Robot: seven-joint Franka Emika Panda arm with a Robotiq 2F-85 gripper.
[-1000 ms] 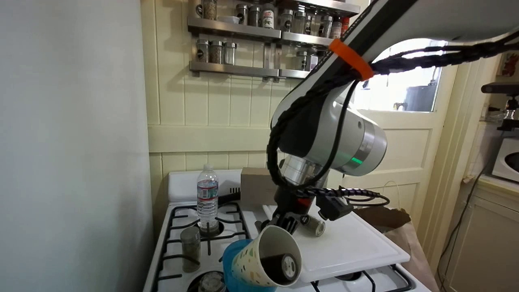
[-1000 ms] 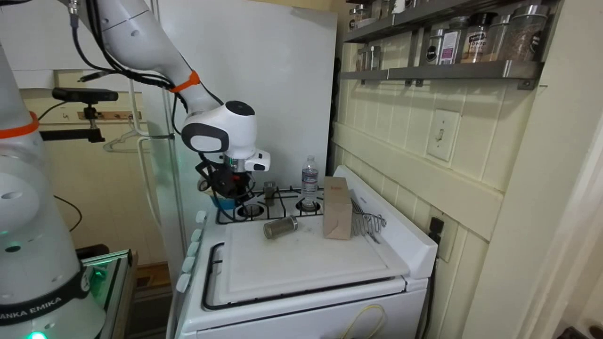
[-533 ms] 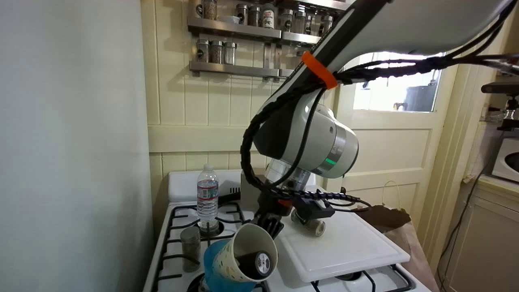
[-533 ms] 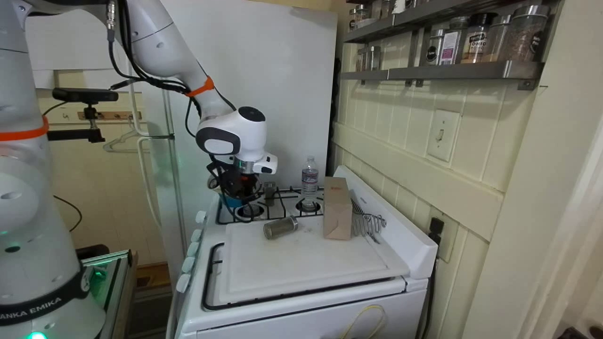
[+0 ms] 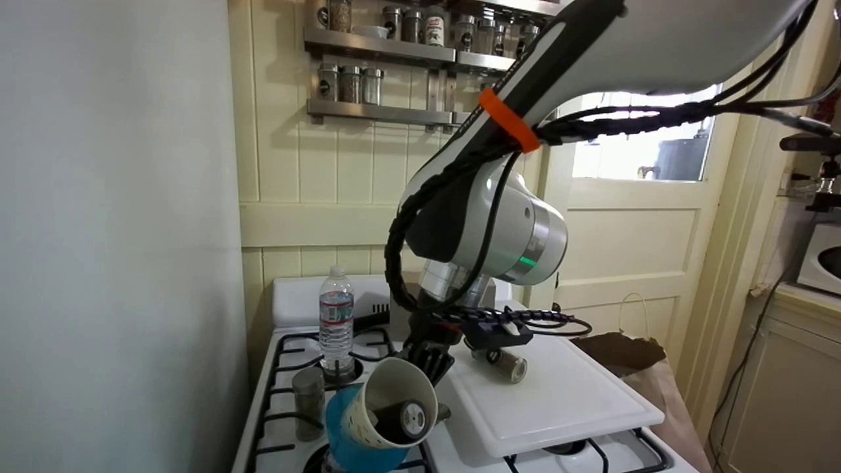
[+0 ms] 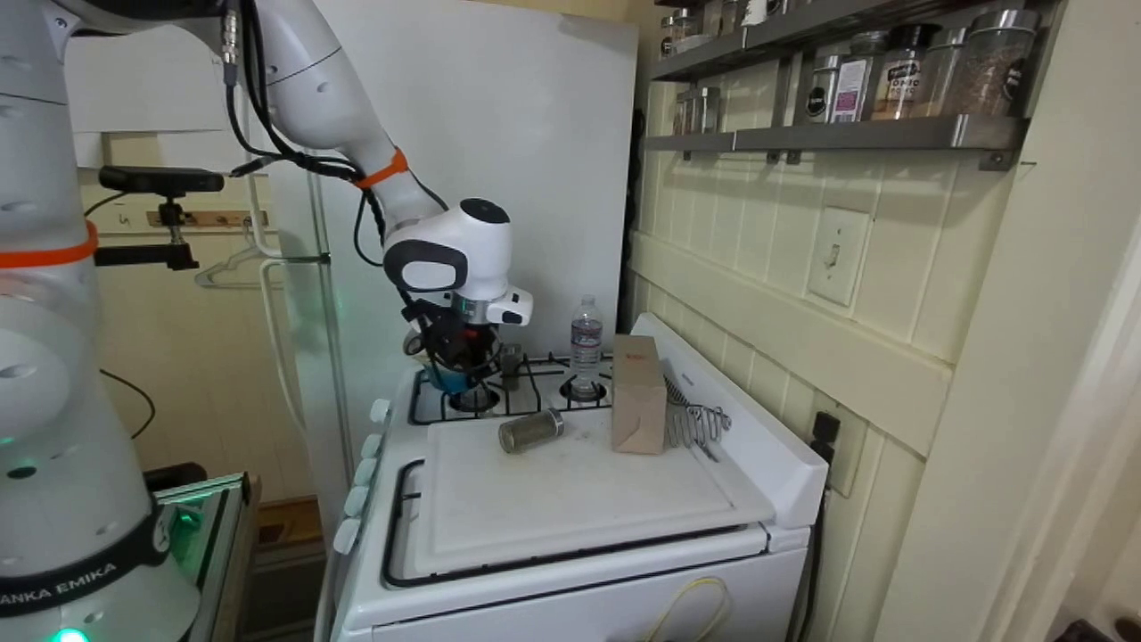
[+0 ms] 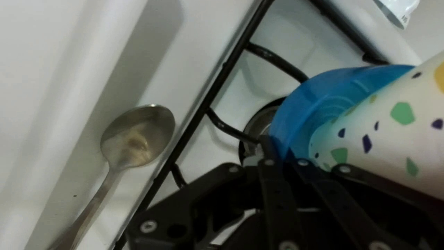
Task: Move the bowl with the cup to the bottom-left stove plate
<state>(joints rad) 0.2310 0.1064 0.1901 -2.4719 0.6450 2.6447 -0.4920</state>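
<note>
Blue bowl (image 5: 358, 453) and cup (image 7: 385, 135) shifted left, back from front edge of stove (image 6: 553, 593)

Bowl: bright blue, smooth, looks tilted; at front-left corner, partly over front-left burner (image 6: 474, 399) in wrist view. Can't tell if it touches the grate (image 7: 194, 121). Cup leans inside it, cream with green, dark and yellow flecks, mouth toward front edge, dark cylinder (image 5: 412, 420) with round pale end inside. Gripper (image 7: 280, 149) narrow, fingers pinching bowl rim; arm (image 5: 512, 223) swung left too.

Surface, left to right: jar (image 5: 309, 404) upright amid left grate, near left edge. Clear bottle (image 5: 336, 328) upright behind it, rear-left corner. Spoon (image 7: 138, 139) flat between grate and cutting board (image 5: 558, 401). Board covers much of right half; second jar (image 5: 509, 365) lies on it near its left edge. Brown box (image 6: 638, 392) stands near its back-left corner, bent-wire tool (image 6: 698, 426) between box and back panel (image 6: 740, 419). Pale knobs (image 6: 357, 501) along front edge.

Room, left to right: pale panel (image 5: 118, 230), cream plank wall (image 5: 355, 164) with light switch (image 6: 838, 256), steel shelves (image 5: 381, 112) of spice jars (image 5: 351, 85), door (image 5: 631, 243) with bright window (image 5: 611, 157), paper bag (image 5: 670, 391) beside right edge, microwave (image 5: 815, 256) far right.
</note>
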